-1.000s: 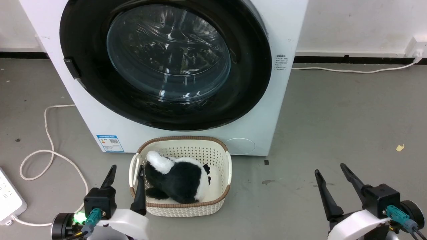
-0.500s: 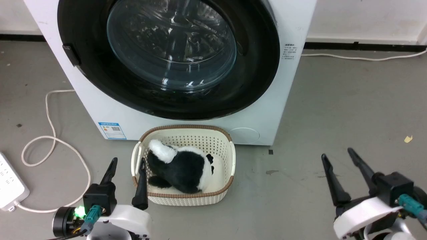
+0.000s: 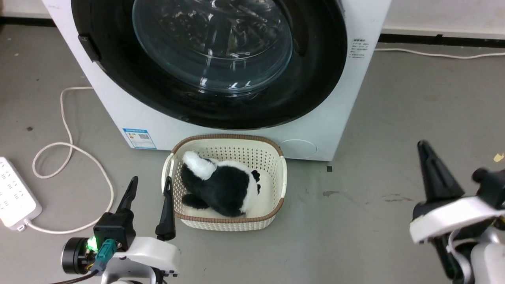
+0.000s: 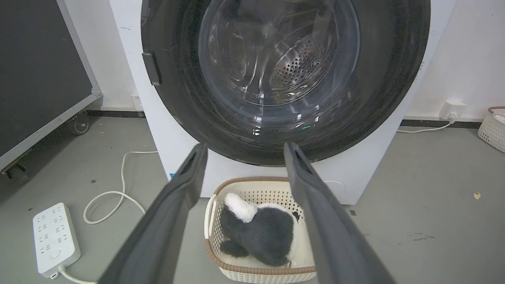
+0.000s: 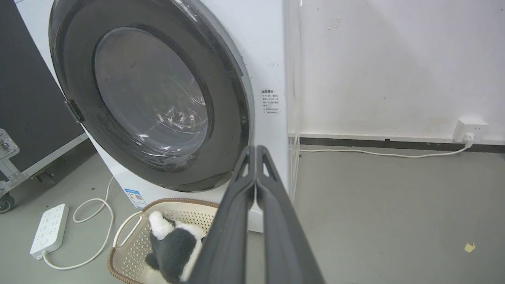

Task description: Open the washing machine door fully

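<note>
The washing machine [image 3: 134, 118] is a white box standing on the grey floor ahead of me. Its door [image 3: 118, 63], a glossy black disc with a clear glass bowl, lies shut against the front. A small black tab [image 3: 87, 47] sits on the disc's left rim. My left gripper [image 3: 152, 183] hangs open low at the left, beside the basket and well short of the door. In the left wrist view its fingers [image 4: 181, 185] frame the door's [image 4: 177, 98] lower edge. My right gripper [image 3: 423, 148] is shut on nothing at the lower right. Its tips [image 5: 256, 149] point at the machine's right front corner beside the door [image 5: 227, 118].
A cream basket [image 3: 227, 137] holding a black-and-white plush toy [image 3: 221, 185] stands on the floor right before the machine. A white power strip [image 3: 15, 193] and its looped cable [image 3: 67, 157] lie at the left. A wall socket [image 5: 471, 130] and cord run along the right wall.
The head camera has tilted down and shifted. My right gripper has closed its fingers and risen higher in the view. The left gripper stays open in place.
</note>
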{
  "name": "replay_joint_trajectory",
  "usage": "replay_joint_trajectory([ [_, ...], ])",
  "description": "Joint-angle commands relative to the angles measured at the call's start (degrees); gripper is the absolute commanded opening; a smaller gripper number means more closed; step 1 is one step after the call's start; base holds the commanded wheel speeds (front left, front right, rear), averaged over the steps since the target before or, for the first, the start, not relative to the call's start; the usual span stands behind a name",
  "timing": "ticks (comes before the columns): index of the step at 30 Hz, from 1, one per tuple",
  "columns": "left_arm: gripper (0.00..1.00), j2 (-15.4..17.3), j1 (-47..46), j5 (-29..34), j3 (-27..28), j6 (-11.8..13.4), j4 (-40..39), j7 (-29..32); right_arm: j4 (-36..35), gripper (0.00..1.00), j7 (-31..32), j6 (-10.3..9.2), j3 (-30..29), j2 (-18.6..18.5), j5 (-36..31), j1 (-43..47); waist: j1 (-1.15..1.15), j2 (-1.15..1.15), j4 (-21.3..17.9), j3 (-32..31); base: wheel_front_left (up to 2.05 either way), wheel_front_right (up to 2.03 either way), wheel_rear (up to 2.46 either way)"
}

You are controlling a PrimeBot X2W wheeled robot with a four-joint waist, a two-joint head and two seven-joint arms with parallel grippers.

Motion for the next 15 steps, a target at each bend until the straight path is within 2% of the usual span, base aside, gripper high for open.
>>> replay_joint_trajectory([
  [1, 1.00, 0.0, -1.2, -0.5, -0.1, 0.2, -0.4, -0.6, 0.3, 0.00, 0.3, -0.02, -0.4, -0.4, 1.7, -1.7, -0.01, 0.00, 0.2, 0.3, 0.00, 0.00, 0.00],
  [15, 1.00, 0.0, -2.6, -2.0, -0.6, 0.2, -0.7, -2.3, 4.6, 0.00, 6.5, -0.03, -4.4, 1.3, 13.6, -11.0, -0.01, 0.00, 1.9, 2.9, 0.00, 0.00, 0.00],
])
